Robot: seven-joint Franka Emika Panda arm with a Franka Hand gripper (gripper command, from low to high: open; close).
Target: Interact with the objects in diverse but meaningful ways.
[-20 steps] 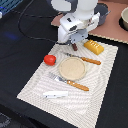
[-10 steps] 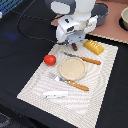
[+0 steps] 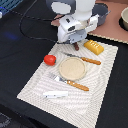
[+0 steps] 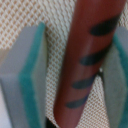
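Note:
My gripper (image 3: 76,45) is down at the far edge of the striped placemat (image 3: 100,90), its fingers on either side of the reddish-brown sausage stick (image 3: 76,48). In the wrist view the sausage (image 4: 87,65), with dark grill marks, stands between the green-edged pads (image 4: 31,80). One pad is next to it and mat shows in the gap by the other, so the jaws are open around it. The yellow-orange bread block (image 3: 94,47) lies just beside it. The tan plate (image 3: 72,68), red tomato (image 3: 49,59), knife (image 3: 86,60), fork (image 3: 71,82) and white fish-like piece (image 3: 55,93) lie on the mat.
The mat lies on a dark table. A dark pan (image 3: 103,12) and a bowl (image 3: 124,19) stand on a brown surface behind the arm. A black cable (image 3: 22,30) runs across the table at the exterior view's left.

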